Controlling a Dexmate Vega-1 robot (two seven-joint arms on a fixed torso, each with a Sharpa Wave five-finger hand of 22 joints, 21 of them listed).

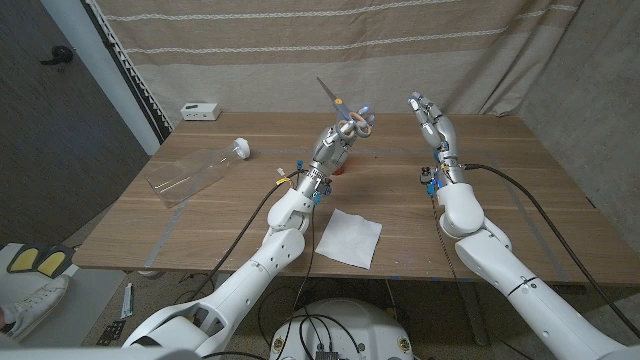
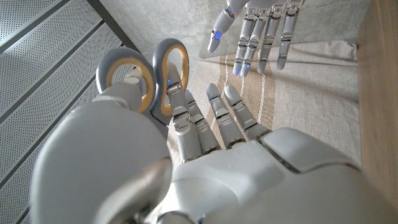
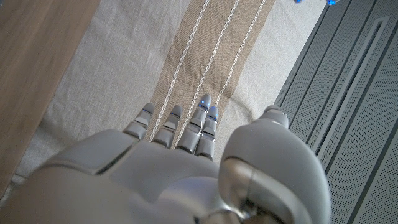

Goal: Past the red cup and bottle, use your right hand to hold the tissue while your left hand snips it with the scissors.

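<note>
The left hand (image 1: 345, 130) is raised above the middle of the tabletop (image 1: 500, 190), holding the scissors (image 1: 340, 108) with fingers through the grey, orange-lined handle loops; the blades point up and away toward the curtain (image 1: 300, 50). In the left wrist view the two loops (image 2: 146, 74) sit at the thumb side of that hand (image 2: 205, 162), the thumb through one of them. The right hand (image 1: 432, 122) is also lifted off the tabletop, to the right of the left one and apart from it, fingers stretched out and spread, holding nothing. The same open fingers (image 2: 261, 31) show in the left wrist view, and the right wrist view shows the palm side of that hand (image 3: 180, 168) with its fingers extended toward the striped curtain (image 3: 205, 56).

The tissue (image 1: 349, 237) lies flat on the tabletop near the front edge, between the two forearms and well below both hands, touched by neither. A red thing (image 1: 338, 162), probably the cup, peeks out just under the left hand, mostly hidden by the wrist. A clear plastic bottle (image 1: 195, 172) with a white cap lies on its side toward the left part of the tabletop, well apart from the tissue. A small white box (image 1: 201, 111) sits at the far left corner near the curtain.
</note>
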